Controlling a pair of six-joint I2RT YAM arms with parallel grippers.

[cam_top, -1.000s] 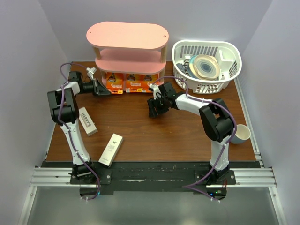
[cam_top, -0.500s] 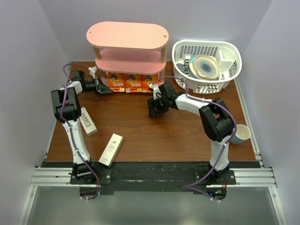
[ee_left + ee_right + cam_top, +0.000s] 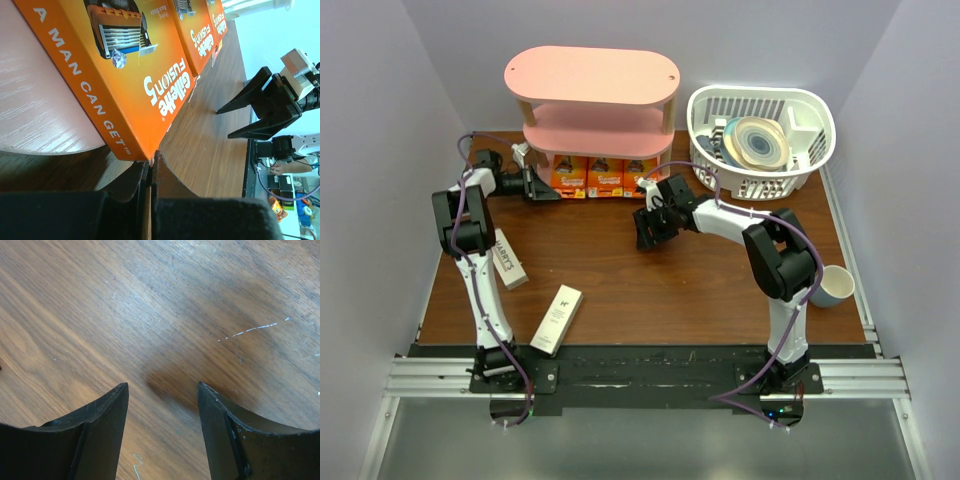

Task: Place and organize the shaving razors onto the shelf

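Observation:
The pink shelf (image 3: 590,72) stands at the back. Three orange razor packs (image 3: 567,177), (image 3: 604,178), (image 3: 639,177) stand in a row on its bottom board (image 3: 35,110). My left gripper (image 3: 542,186) is shut, and its tips (image 3: 151,162) touch the lower corner of the leftmost pack (image 3: 125,65); nothing sits between the jaws. Two whitish razor boxes (image 3: 507,258), (image 3: 556,319) lie on the table at the front left. My right gripper (image 3: 650,228) hovers open over bare wood (image 3: 162,387), holding nothing, right of the packs (image 3: 260,107).
A white slatted basket (image 3: 815,150) with dishes stands at the back right. A pale mug (image 3: 833,285) sits by the right table edge. The left arm reaches along the shelf's front left post.
My left gripper has crept a little toward the shelf, still shut, and the leftmost orange pack has shifted slightly with it. The right arm has barely moved.

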